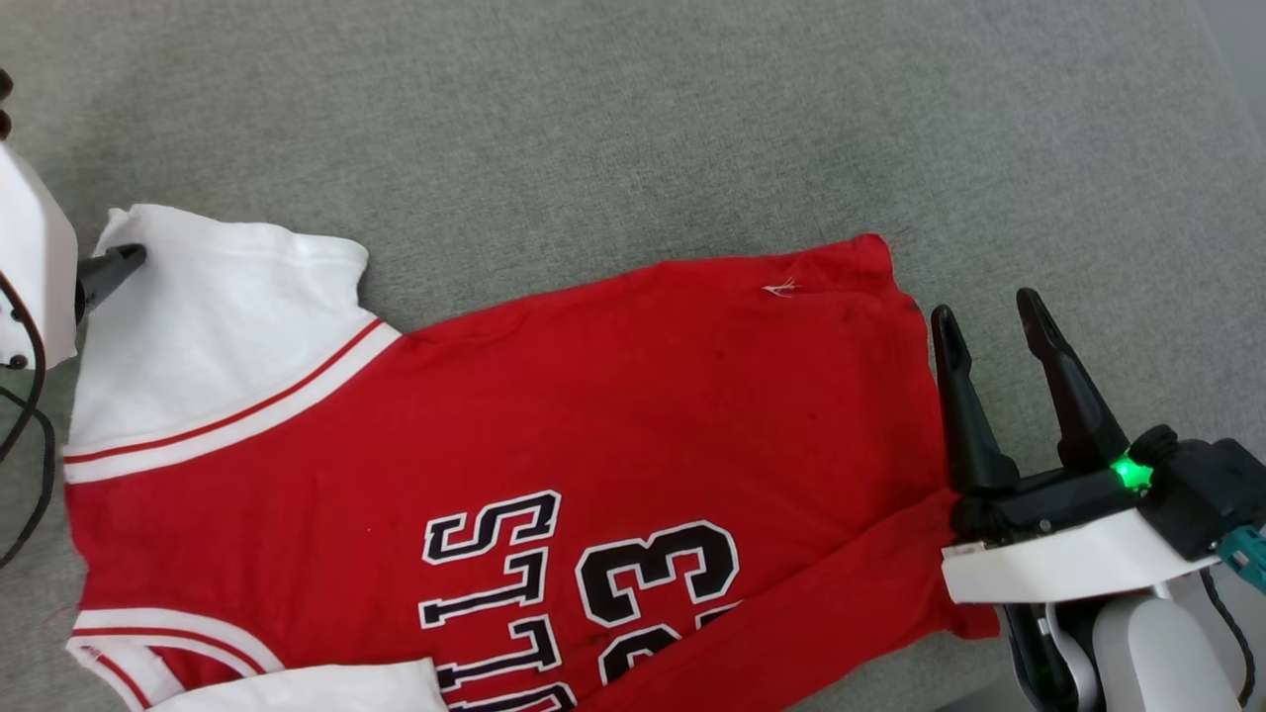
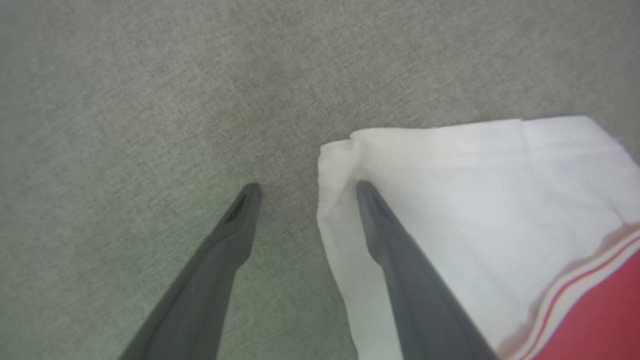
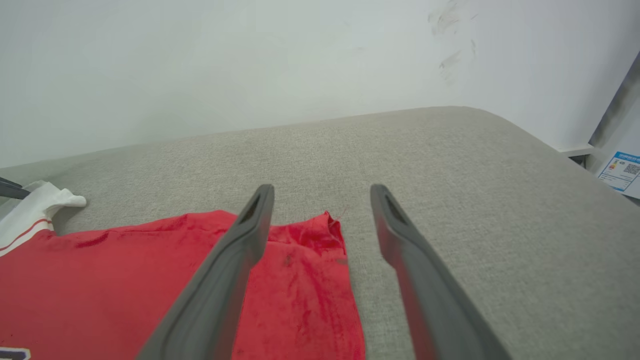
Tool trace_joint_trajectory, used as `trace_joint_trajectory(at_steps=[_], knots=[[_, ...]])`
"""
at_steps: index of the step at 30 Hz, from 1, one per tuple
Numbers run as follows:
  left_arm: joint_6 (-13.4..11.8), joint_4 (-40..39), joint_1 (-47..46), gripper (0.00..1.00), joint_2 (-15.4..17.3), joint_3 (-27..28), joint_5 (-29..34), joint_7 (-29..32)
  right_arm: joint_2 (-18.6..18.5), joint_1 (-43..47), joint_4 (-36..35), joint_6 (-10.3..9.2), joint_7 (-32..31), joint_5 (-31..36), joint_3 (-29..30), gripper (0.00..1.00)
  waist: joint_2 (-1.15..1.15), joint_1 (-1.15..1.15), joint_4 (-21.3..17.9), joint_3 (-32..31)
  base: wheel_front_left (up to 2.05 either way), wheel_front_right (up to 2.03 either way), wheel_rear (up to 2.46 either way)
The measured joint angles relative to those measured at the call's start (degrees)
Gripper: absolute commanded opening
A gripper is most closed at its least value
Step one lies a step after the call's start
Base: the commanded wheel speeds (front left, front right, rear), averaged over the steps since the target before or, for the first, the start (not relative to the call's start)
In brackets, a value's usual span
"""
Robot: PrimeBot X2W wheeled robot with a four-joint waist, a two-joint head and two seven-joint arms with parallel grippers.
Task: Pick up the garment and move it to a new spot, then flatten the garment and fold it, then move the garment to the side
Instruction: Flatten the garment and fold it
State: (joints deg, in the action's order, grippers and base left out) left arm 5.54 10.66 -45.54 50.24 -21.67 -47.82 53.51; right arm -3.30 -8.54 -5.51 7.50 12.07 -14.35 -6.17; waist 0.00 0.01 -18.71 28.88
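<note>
The garment (image 1: 593, 396) lies spread on a grey cushioned surface (image 1: 633, 119), lettering face up, its hem toward the right and a white sleeve (image 1: 218, 307) at the upper left. My left gripper (image 1: 119, 265) is open at that sleeve's outer corner. In the left wrist view one finger (image 2: 400, 250) lies over the sleeve (image 2: 475, 200) and the other over bare grey fabric. My right gripper (image 1: 994, 326) stands open just off the hem's right edge. In the right wrist view its fingers straddle the hem corner (image 3: 327, 222), holding nothing.
A pale wall (image 3: 250, 60) rises behind the grey surface, whose rounded edge (image 3: 540, 140) falls away at the right. A white object with a blue label (image 3: 620, 172) stands beyond that edge. Black cables (image 1: 30, 435) hang at the far left.
</note>
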Motion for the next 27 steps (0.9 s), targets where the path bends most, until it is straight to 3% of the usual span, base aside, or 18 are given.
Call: trace_joint_trajectory(at_steps=[8,9,11,14,20,27], knots=[[-2.03,1.96,-1.67,1.0,-0.38,-1.76,2.15,2.12,0.21,-0.91,1.26,0.0,0.55,-0.11,-1.53,1.0,0.0,0.0,-1.23,1.4,0.0,0.0,0.0],[-2.03,1.93,-1.68,0.92,-0.36,-1.9,1.91,2.67,0.23,-0.92,1.41,0.0,0.58,-0.07,-1.56,1.0,0.0,-0.01,-1.28,1.38,0.0,0.0,0.0],[-2.04,1.85,-1.5,0.02,-0.42,-2.05,1.53,3.24,0.23,-0.92,1.6,0.0,0.59,0.23,-1.55,1.0,0.0,-0.01,-1.3,1.21,0.0,0.0,0.0],[-2.1,1.69,-0.43,0.0,-1.09,-2.08,0.74,2.47,0.25,-0.91,1.78,0.0,0.57,0.34,-1.34,1.0,0.0,-0.01,-1.15,0.55,0.0,0.0,0.0],[-2.0,1.87,1.74,0.0,-2.99,-1.32,1.75,-5.87,0.3,-0.74,1.78,0.0,-1.08,1.49,0.15,1.0,0.0,-0.01,-0.12,-1.95,0.0,0.0,0.0],[-0.66,-0.64,3.03,0.0,-5.35,-1.97,4.27,-15.06,-1.92,0.35,1.9,0.0,-8.23,3.24,1.72,1.0,0.0,-0.01,2.79,-5.75,0.0,0.0,0.0]])
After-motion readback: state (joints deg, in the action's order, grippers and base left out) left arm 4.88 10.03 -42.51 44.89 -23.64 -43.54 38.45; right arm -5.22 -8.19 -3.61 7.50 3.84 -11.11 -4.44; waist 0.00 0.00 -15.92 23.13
